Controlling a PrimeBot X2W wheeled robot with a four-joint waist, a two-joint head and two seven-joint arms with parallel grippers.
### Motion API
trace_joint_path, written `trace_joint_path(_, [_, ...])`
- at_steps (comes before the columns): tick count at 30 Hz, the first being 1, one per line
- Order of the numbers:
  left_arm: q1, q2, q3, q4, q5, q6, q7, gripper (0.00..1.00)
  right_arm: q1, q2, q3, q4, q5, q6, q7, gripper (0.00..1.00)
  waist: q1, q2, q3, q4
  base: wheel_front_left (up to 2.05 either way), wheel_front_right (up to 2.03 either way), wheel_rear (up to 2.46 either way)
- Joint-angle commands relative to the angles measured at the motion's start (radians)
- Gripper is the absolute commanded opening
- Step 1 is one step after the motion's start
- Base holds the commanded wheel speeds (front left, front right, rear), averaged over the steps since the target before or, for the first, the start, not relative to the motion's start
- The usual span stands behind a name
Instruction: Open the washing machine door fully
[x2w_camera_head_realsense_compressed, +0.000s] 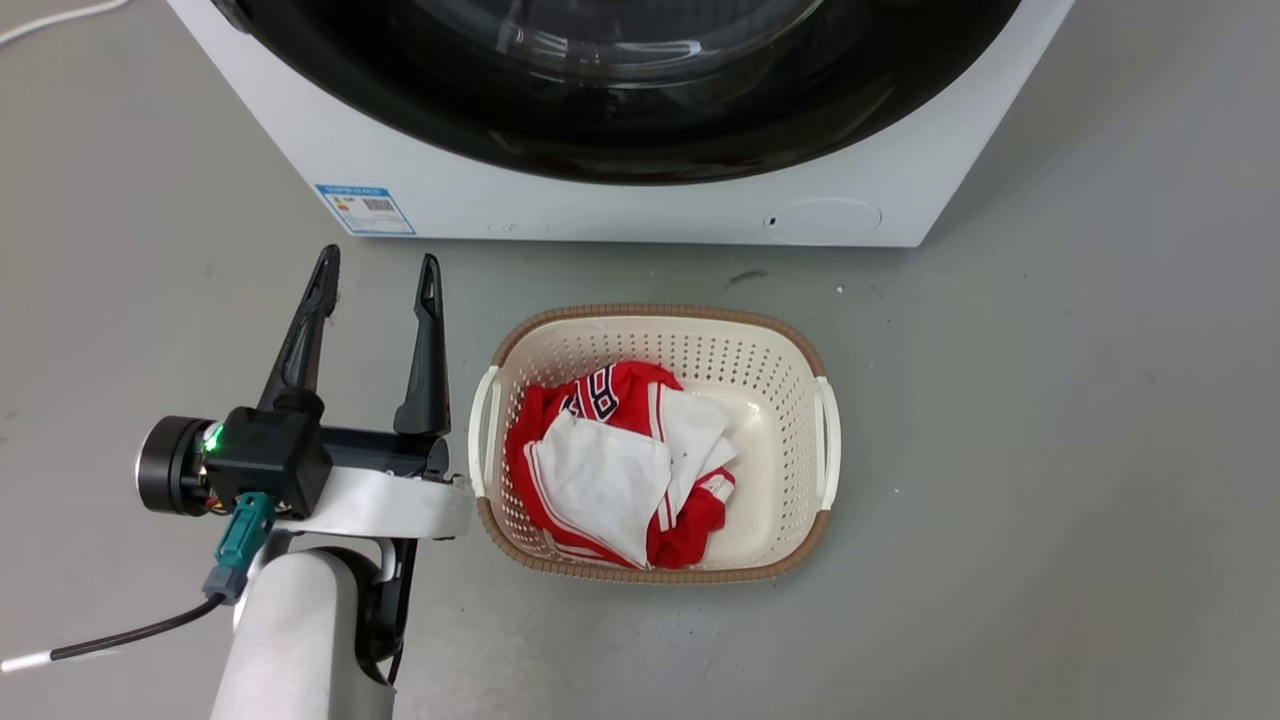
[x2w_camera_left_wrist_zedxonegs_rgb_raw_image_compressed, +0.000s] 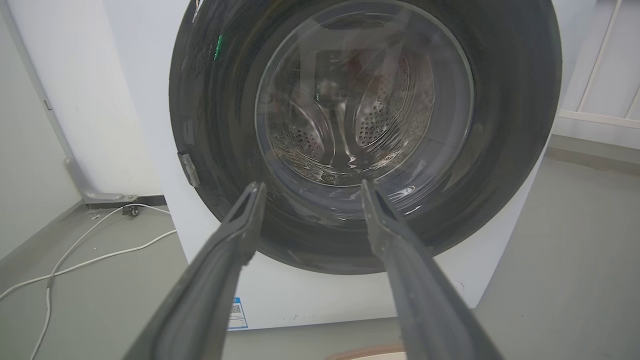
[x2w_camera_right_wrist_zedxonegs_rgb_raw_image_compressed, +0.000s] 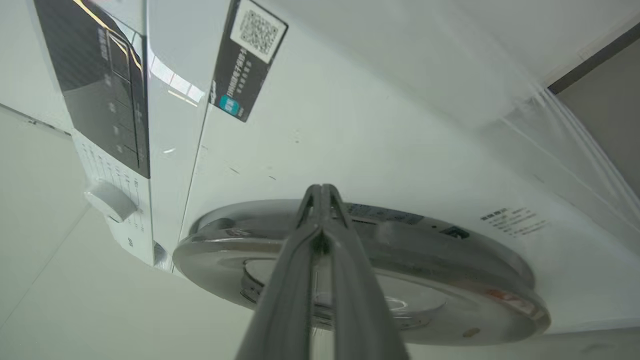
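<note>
Head view, washing machine door (x2w_camera_head_realsense_compressed: 620, 130) cut off above, left gripper (x2w_camera_head_realsense_compressed: 379, 256) spread

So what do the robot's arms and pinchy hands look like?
The left gripper has two long, thin black fingers that taper to points, on a black block with a small green light. A teal plug with a black cable hangs beside it, and the forearm is a smooth, pale tube. The right gripper has the same long dark fingers.
</note>
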Motion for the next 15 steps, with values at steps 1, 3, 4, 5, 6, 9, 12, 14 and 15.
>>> trace_joint_path(1, [-0.012, 0.001, -0.001, -0.002, 0.001, -0.004, -0.002, 1.0, -0.014, 0.008, 0.008, 0.014, -0.013, 0.0, 0.013, 0.0, -0.0001, 0.0, 0.017, 0.007, 0.0, 0.0, 0.0])
trace_joint_path(3, [-0.02, 0.0, 0.0, -0.004, 0.001, -0.007, -0.002, 1.0, -0.057, 0.02, 0.028, 0.047, -0.038, 0.0, 0.057, 0.0, -0.0001, 0.0, 0.034, 0.011, 0.0, 0.0, 0.0])
trace_joint_path(4, [-0.023, -0.001, 0.0, -0.004, 0.001, -0.006, -0.002, 1.0, -0.075, 0.023, 0.036, 0.061, -0.052, 0.0, 0.077, 0.0, -0.0001, 0.0, 0.042, 0.014, 0.0, 0.0, 0.0])
trace_joint_path(5, [-0.027, -0.001, 0.0, -0.004, 0.002, -0.008, -0.002, 1.0, -0.089, 0.027, 0.041, 0.074, -0.061, 0.0, 0.096, 0.0, -0.0001, 0.0, 0.049, 0.017, 0.0, 0.0, 0.0])
trace_joint_path(6, [-0.031, -0.001, 0.0, -0.003, 0.002, -0.009, -0.002, 1.0, -0.102, 0.028, 0.047, 0.084, -0.073, 0.0, 0.11, 0.0, -0.0001, 0.0, 0.055, 0.021, 0.0, 0.0, 0.0])
trace_joint_path(9, [-0.04, -0.003, 0.001, 0.002, -0.002, -0.009, -0.002, 1.0, -0.131, 0.033, 0.059, 0.109, -0.103, 0.0, 0.137, 0.0, -0.0001, 0.0, 0.072, 0.03, 0.0, 0.0, 0.0])
trace_joint_path(12, [-0.048, -0.004, 0.0, -0.003, -0.002, -0.011, -0.002, 1.0, -0.156, 0.033, 0.06, 0.129, -0.132, 0.0, 0.131, 0.0, -0.0001, 0.0, 0.09, 0.039, 0.0, 0.0, 0.0])
trace_joint_path(14, [-0.055, -0.004, -0.001, -0.008, 0.0, -0.013, -0.002, 1.0, -0.173, 0.037, 0.053, 0.142, -0.145, 0.0, 0.122, 0.0, -0.0001, 0.0, 0.101, 0.043, 0.0, 0.0, 0.0])
trace_joint_path(15, [-0.058, -0.005, -0.002, -0.009, 0.001, -0.014, -0.002, 1.0, -0.181, 0.037, 0.051, 0.151, -0.154, 0.0, 0.117, 0.0, -0.0001, 0.0, 0.107, 0.045, 0.0, 0.0, 0.0])
